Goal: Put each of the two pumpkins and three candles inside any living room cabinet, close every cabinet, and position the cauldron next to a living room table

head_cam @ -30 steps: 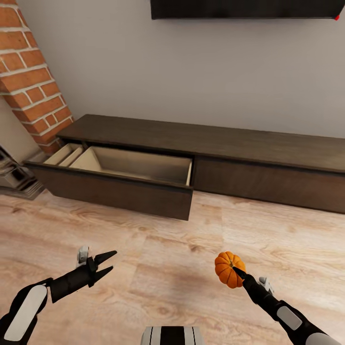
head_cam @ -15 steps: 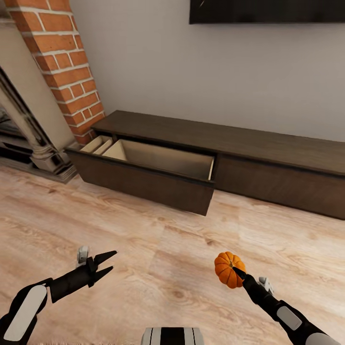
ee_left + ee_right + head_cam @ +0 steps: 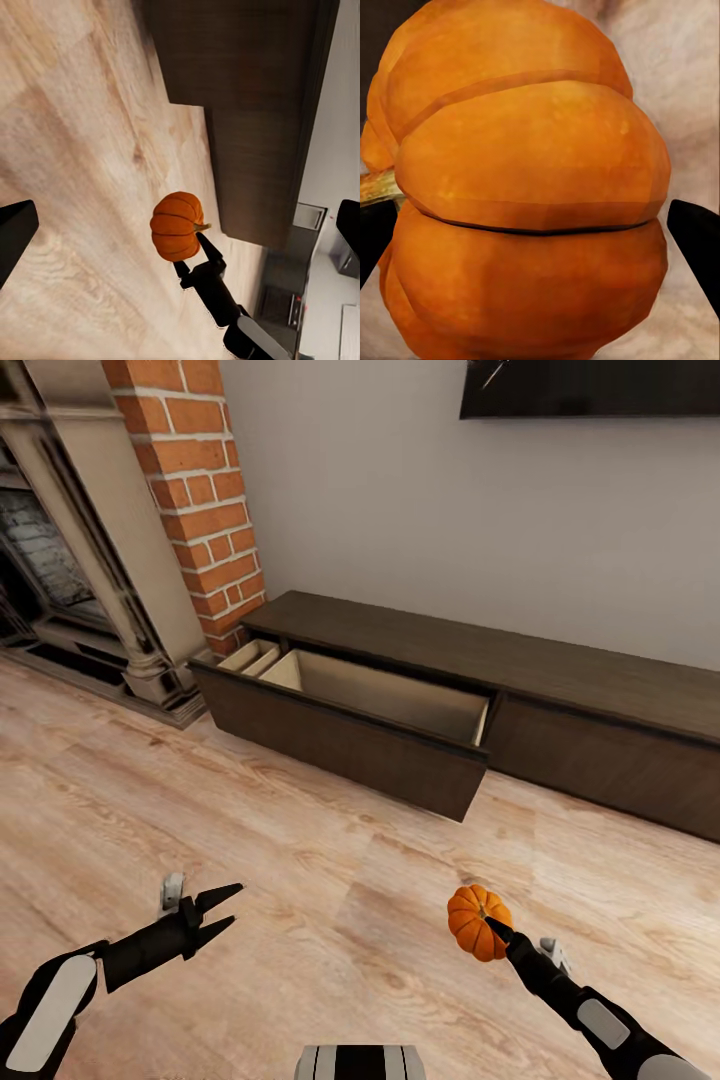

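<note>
My right gripper (image 3: 487,928) is shut on a small ribbed orange pumpkin (image 3: 478,921), held above the wood floor at lower right. The left wrist view shows that pumpkin (image 3: 176,226) pinched by the right gripper (image 3: 191,251). Close up, the pumpkin (image 3: 525,187) sits between the right gripper's dark fingertips (image 3: 696,236). My left gripper (image 3: 222,912) hangs open and empty at lower left. Ahead stands the long low dark-brown cabinet (image 3: 600,680) against the wall. Its left drawer (image 3: 350,725) is pulled out and looks empty inside.
A red brick column (image 3: 195,490) and a fireplace surround (image 3: 90,580) stand left of the cabinet. A dark screen (image 3: 590,388) hangs on the wall above. Light wood floor (image 3: 300,860) stretches between me and the cabinet.
The whole view has swung left: cabinet and drawer slid rightward in the picture and the fireplace came into sight. Both arms keep their pose, the pumpkin still gripped.
</note>
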You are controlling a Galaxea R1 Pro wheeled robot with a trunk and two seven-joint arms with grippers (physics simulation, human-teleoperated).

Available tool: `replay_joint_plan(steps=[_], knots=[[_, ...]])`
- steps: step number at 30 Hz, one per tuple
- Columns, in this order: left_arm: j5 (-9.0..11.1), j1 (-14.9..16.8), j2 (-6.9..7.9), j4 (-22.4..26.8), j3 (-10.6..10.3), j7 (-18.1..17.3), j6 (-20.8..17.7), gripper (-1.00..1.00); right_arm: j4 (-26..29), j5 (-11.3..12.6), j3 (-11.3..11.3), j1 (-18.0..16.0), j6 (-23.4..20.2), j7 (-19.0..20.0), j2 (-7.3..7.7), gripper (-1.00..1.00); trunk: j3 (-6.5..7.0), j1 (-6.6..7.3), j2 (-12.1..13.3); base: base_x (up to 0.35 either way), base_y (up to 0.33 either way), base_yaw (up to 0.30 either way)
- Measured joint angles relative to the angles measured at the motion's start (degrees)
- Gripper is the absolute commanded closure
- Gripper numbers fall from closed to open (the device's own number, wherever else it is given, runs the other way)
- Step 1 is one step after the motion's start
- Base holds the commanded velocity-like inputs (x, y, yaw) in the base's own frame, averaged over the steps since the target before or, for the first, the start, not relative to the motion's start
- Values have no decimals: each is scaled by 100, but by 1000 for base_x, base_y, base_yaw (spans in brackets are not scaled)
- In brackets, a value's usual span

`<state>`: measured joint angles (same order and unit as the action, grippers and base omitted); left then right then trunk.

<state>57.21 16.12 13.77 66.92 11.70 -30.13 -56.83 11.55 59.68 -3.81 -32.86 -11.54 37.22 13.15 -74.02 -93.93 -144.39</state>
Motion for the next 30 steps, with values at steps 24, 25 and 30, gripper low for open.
replay_joint_plan(steps=[24,25,30], knots=[[75,0,6,-2,16,-2,0,-100,3,3,10,-1,-2,2,0,100,103,0,0,-53,0,253],[116,0,9,-1,17,-1,0,-100,3,0,9,-1,-2,3,-1,100,107,0,0,0,0,253],[191,0,13,0,18,0,1,-100,1,-11,4,0,0,2,-1,100,62,-8,-4,0,0,253]])
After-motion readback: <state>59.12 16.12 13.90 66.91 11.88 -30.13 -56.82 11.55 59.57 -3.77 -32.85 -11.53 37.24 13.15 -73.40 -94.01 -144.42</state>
